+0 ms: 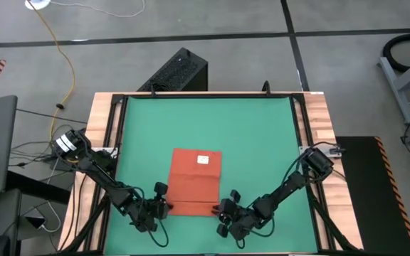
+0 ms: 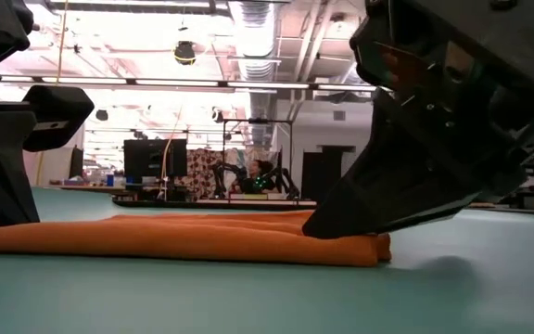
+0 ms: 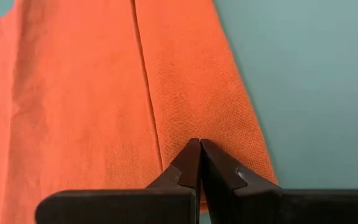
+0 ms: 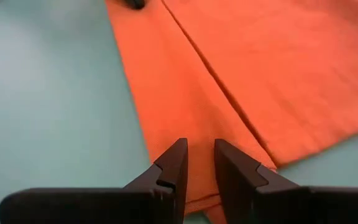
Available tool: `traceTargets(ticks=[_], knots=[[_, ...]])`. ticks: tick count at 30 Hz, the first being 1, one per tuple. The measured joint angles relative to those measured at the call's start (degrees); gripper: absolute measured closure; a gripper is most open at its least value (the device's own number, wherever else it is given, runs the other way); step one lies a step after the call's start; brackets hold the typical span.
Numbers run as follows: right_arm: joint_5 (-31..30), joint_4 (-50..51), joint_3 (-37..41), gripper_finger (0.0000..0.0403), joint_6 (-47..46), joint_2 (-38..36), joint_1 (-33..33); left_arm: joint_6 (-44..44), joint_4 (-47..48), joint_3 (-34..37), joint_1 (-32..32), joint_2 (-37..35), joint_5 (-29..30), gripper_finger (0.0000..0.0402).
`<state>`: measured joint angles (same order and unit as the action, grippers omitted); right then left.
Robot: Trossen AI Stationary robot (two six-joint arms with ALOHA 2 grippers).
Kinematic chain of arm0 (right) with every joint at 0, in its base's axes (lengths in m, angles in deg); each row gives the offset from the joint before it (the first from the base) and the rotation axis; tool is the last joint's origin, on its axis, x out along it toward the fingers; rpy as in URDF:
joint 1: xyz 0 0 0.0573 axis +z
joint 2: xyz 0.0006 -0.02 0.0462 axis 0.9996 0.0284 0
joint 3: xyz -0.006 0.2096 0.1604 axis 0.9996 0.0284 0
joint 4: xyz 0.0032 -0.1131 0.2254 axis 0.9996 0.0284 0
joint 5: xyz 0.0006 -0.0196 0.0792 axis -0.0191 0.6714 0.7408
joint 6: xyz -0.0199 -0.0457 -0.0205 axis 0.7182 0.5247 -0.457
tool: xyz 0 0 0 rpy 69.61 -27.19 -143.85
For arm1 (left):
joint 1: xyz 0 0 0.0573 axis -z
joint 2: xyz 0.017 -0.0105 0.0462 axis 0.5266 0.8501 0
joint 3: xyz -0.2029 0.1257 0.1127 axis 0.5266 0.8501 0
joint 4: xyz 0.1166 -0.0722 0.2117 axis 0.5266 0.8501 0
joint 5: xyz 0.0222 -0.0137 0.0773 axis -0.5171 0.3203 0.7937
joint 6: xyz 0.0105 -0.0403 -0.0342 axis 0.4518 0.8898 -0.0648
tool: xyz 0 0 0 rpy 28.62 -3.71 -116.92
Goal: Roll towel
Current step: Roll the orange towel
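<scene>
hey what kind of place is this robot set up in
Most likely a robotics lab or workshop. The green mat sits on a framed wooden table on a bare concrete floor with loose cables, and the low view shows exposed ceiling ducts and other equipment benches behind.

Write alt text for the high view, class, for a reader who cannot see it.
An orange-red towel with a small white tag lies on a green mat, its near edge folded over. The left gripper and right gripper meet that edge's two corners.
</scene>
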<state>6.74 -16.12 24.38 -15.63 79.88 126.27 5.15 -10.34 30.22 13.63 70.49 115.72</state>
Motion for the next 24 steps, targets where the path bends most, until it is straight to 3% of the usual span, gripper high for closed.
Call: traceTargets(ticks=[8, 15, 19, 24], knots=[[-4.6, -5.2, 0.0, 0.0302, 16.4, -6.2, 1.5, 0.2, 0.0, 0.0, 0.0, 0.0, 0.0, 0.0401], [-1.1, -6.3, 0.0, 0.0292, 26.4, -5.9, 2.6, 0.5, 0.0, 0.0, 0.0, 0.0, 0.0, 0.0401], [0.0, -2.6, 0.1, 0.0254, 26.6, -5.4, 1.6, 0.9, 0.5, 0.0, 0.0, 0.0, -0.1, 0.0401], [0.4, -2.0, 0.0, 0.017, 26.5, -5.4, 1.2, 2.4, 1.0, 0.0, 0.0, 0.0, -0.3, 0.0401]])
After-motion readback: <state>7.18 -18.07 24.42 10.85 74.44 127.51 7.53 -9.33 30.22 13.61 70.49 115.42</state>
